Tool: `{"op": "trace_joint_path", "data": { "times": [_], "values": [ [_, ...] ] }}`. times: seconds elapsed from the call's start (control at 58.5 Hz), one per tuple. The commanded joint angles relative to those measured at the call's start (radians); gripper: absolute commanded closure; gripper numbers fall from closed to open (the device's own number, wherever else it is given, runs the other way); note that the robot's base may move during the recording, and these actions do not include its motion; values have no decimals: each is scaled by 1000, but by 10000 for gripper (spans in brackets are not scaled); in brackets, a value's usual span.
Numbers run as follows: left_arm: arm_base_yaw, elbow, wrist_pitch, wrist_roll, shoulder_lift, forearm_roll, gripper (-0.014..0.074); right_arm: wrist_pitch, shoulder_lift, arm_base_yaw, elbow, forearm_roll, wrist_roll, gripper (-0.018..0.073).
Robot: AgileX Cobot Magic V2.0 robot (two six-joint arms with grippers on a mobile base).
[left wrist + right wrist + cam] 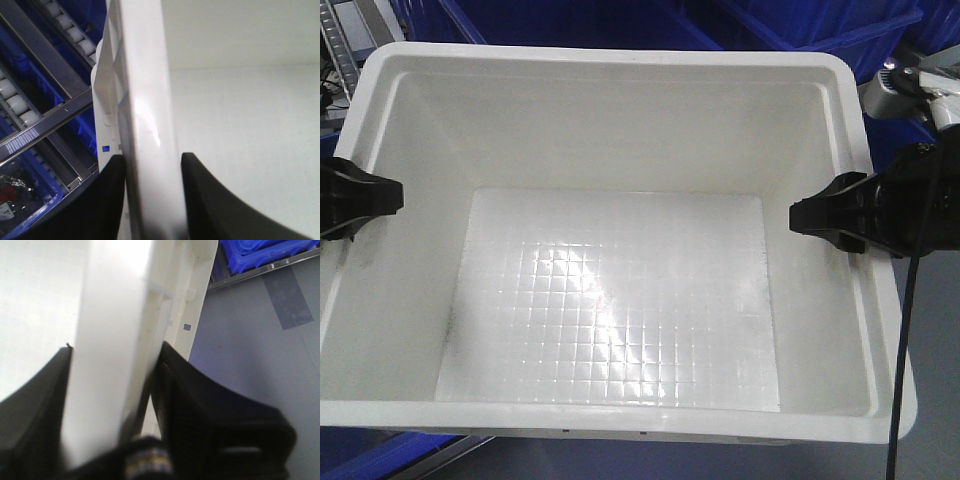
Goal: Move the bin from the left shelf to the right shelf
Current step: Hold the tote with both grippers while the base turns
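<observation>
On the bin (610, 130) rim, left end effector (150, 167) clenched; right end effector (116, 357) likewise.

The left end effector (382, 197) is straddling the left rim of the bin (620, 120), the right end effector (813, 215) its right rim; other bins (790, 25) are standing behind it; a roller rack (45, 125) is lying below its left side.

Glare on bin (610, 290), blurry wrist views
</observation>
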Motion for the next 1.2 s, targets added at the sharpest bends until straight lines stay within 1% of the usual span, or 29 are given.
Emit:
{"op": "trace_joint_path", "data": {
  "times": [0.0,1.179],
  "values": [
    [-7,-38,-96,26,-29,-67,603,-83,-35,0,-41,57,-55,564],
    [-7,-38,-96,26,-29,-67,603,-66,-35,0,-41,57,-55,564]
  ]
}}
